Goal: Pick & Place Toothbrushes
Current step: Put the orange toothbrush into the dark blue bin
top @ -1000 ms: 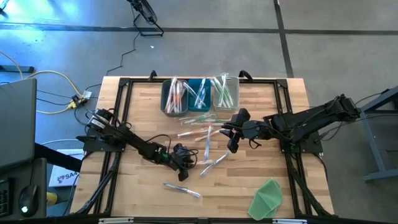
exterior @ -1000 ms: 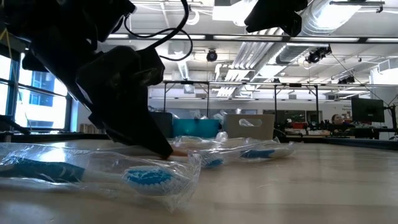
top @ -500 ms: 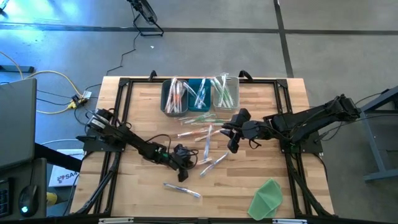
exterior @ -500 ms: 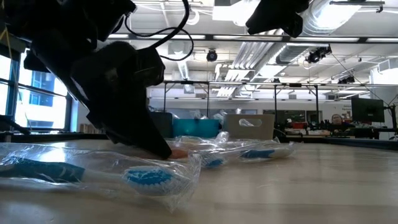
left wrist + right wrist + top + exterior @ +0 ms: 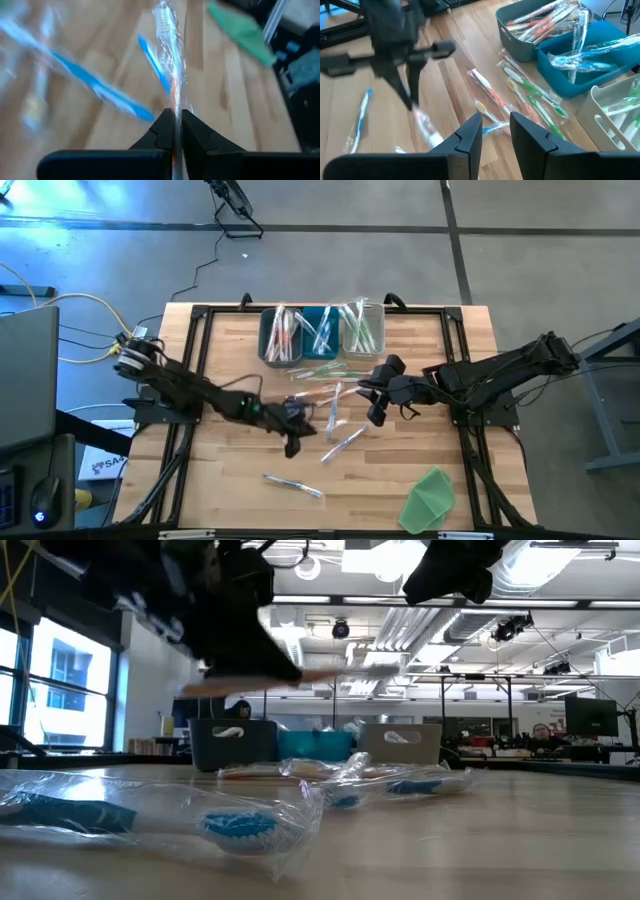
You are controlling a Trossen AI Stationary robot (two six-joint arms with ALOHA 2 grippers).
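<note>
High view: wood-plank tabletop (image 5: 220, 480) w/ black frame, grey floor around. Left fingers (image 5: 296, 412) mid-table, closed on a wrapped toothbrush (image 5: 318, 404). Right fingers (image 5: 374, 411) nearby, slightly apart, holding nothing. Loose toothbrushes (image 5: 342, 442) lie between and ahead of both; three bins (image 5: 322, 332) beyond.

Low view: wrapped brush (image 5: 330, 672) lifted off surface; office room w/ ceiling lights behind.

Left wrist view: brush (image 5: 171, 60) sticks out past closed fingertips.
</note>
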